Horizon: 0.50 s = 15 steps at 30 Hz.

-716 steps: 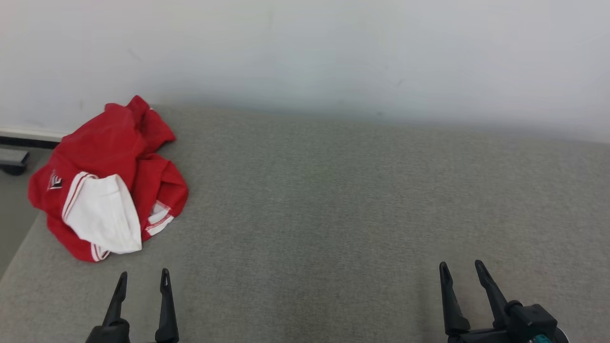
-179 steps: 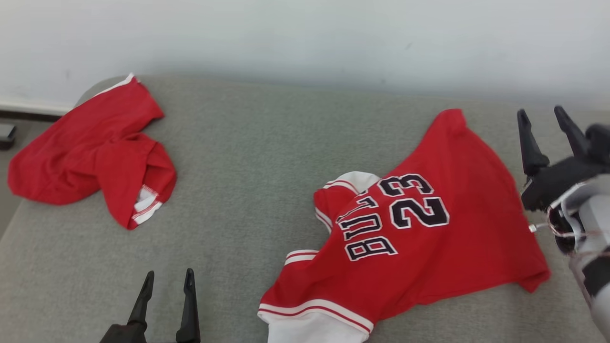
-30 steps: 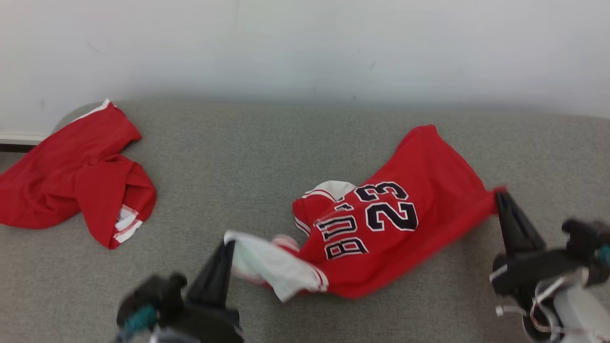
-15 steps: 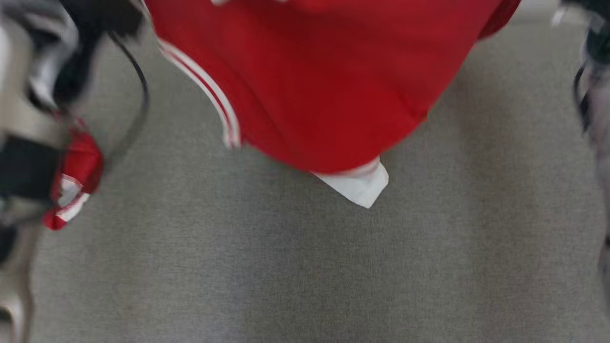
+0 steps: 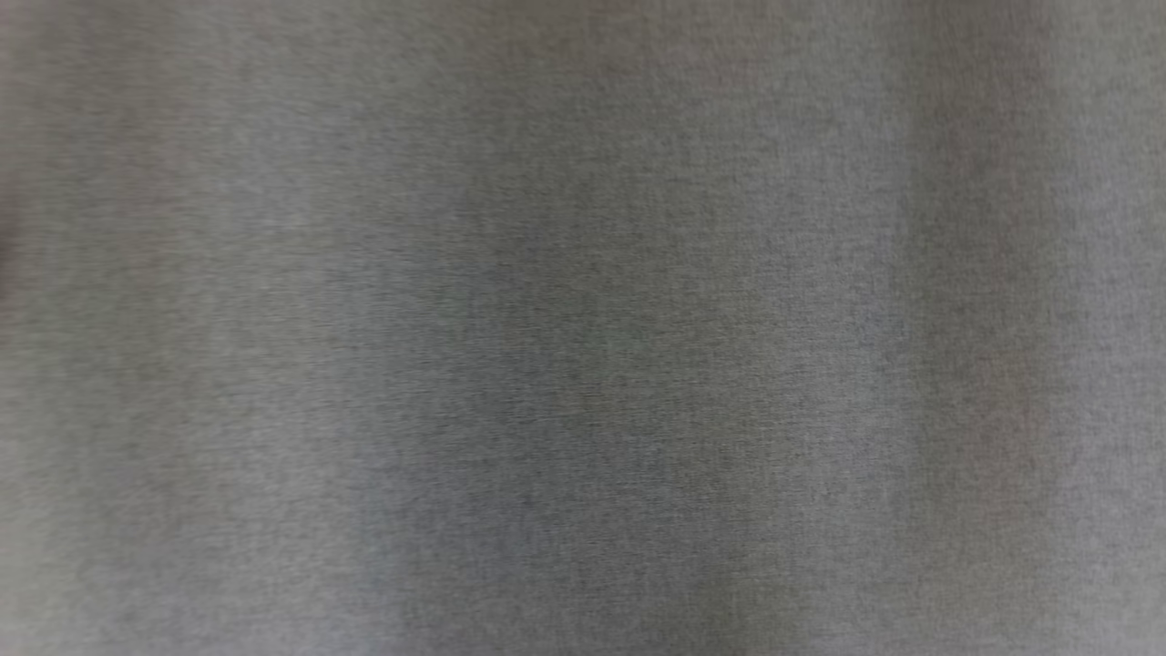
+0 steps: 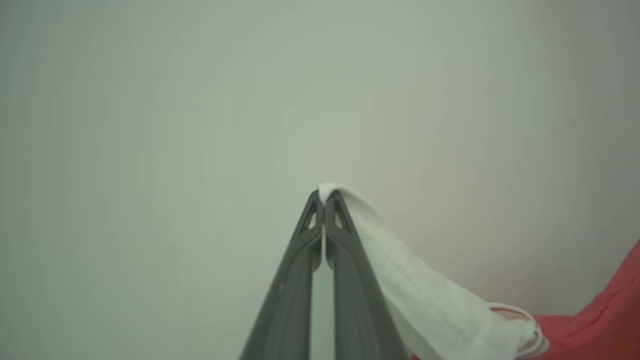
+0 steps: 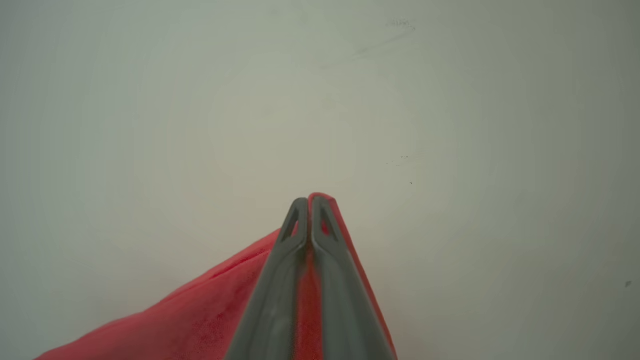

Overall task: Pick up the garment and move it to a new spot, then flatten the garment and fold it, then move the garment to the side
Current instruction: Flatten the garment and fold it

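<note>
The garment [image 6: 595,325] is a red jersey with white trim. In the left wrist view my left gripper [image 6: 323,200] is shut on its white edge [image 6: 425,295], which drapes off to the lower right toward the red cloth. In the right wrist view my right gripper [image 7: 310,202] is shut on a red corner of the garment [image 7: 200,315], which hangs away to the lower left. Both grippers point at a plain pale wall.
The head view looks straight down on blurred grey fabric surface [image 5: 583,328]. A pale wall [image 6: 200,100] stands ahead of the left gripper, and the same wall [image 7: 450,125] ahead of the right one.
The head view has swung down, so the jersey and both arms have left it. A second ago the jersey hung over the grey surface; now both grippers hold it up before the wall.
</note>
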### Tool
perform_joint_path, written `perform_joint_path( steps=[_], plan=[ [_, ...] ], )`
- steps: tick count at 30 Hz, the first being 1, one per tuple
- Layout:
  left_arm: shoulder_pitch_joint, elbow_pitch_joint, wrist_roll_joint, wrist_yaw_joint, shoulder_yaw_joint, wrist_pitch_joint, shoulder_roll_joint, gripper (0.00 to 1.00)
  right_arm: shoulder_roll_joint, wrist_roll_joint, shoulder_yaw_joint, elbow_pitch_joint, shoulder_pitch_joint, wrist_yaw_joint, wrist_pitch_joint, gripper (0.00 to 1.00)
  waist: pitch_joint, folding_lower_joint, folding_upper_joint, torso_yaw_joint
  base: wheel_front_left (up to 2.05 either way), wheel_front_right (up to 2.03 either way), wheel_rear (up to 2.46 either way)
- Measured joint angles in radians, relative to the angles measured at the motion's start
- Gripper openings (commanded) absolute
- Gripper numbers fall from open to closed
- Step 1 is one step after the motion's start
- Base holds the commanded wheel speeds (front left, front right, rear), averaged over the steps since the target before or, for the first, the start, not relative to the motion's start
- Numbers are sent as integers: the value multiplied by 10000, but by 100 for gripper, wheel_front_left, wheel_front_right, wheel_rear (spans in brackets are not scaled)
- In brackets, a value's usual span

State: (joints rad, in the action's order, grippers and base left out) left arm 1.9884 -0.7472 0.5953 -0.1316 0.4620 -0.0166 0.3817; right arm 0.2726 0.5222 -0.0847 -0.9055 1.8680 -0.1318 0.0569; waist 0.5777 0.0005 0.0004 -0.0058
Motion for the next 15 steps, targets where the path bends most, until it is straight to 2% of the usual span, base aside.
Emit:
perform_joint_path(
  steps=[6, 15],
  plan=[
    [1066, -1037, 192, 0, 364, -600, -157, 0, 21, -391, 31, -750, 1036, 0, 405, 0, 531, -4, 0, -351, 0, 0, 0],
    [359, -1544, 1275, 0, 1043, -1340, -140, 0, 276, -194, -702, -1254, 941, 0, 550, 0, 681, -6, -2, -382, 0, 0, 0]
  ],
)
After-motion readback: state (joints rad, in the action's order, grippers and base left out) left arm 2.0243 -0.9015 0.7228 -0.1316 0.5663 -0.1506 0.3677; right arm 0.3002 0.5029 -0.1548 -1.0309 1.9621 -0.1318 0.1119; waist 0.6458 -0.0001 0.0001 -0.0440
